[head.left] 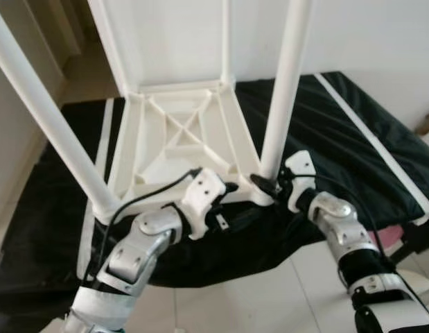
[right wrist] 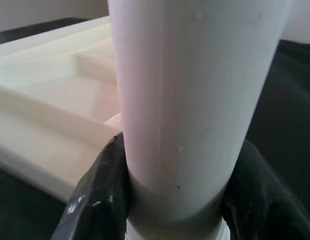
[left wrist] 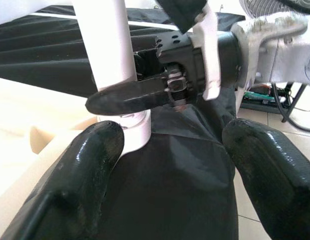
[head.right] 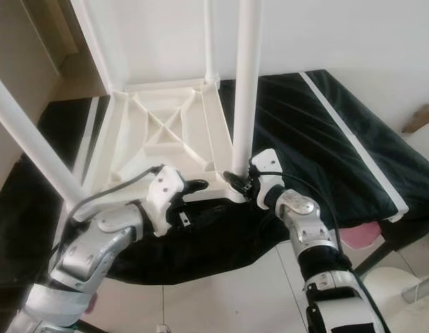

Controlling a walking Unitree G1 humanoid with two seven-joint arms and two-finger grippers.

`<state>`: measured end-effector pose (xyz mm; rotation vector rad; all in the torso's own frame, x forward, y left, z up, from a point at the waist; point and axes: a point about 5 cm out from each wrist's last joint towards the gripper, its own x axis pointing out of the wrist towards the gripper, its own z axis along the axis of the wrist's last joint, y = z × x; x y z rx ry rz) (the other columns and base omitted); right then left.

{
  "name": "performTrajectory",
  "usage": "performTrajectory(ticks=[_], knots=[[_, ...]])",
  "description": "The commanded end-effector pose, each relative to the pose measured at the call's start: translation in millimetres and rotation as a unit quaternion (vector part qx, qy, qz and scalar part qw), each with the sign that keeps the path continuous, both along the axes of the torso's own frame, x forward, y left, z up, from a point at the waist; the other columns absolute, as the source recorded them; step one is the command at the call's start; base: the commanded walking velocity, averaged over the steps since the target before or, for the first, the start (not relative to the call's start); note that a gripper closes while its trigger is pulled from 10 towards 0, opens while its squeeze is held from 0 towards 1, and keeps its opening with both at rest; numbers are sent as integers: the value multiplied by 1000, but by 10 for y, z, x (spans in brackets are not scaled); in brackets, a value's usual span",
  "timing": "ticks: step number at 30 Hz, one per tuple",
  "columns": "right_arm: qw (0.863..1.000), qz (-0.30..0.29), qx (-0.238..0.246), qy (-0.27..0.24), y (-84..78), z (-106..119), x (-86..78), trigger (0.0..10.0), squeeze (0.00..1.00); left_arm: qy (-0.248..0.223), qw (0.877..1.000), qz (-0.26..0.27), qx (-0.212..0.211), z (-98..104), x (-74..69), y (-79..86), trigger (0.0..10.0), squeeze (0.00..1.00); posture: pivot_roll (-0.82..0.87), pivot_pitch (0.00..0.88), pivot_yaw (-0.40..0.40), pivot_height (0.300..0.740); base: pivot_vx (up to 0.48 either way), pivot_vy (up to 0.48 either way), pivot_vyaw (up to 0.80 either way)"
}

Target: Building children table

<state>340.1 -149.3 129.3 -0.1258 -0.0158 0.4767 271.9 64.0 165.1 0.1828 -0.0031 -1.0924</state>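
A white plastic children's table [head.left: 179, 132] lies upside down on a black cloth, ribbed underside up. Its legs stand upward: the near left leg [head.left: 48, 118], a far leg [head.left: 225, 41] and the near right leg [head.left: 283, 90]. My right gripper [head.left: 266, 182] is open around the near right leg at its base, just above the socket; the white tube [right wrist: 190, 100] is between both pads. My left gripper [head.left: 228, 205] stands open at the table's front edge beside that corner. One of its fingers [left wrist: 74, 185] rests by the table rim, the other over the cloth.
The black cloth [head.left: 339, 139] with white stripes covers a low surface against a white wall. Pale floor tiles lie in front. A pink thing [head.right: 356, 236] and a white round object [head.right: 387, 284] sit at the right, and a doorway opens at the far left.
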Motion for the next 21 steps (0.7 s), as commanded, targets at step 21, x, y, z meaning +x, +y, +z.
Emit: performTrajectory(ticks=[21], knots=[[943, -322, 68, 46, 290, -227, -281, 10000, 0, 0, 1000, -30, 8, 34, 26, -32, 10000, 0, 66, 0, 76, 740, 0, 0, 0]])
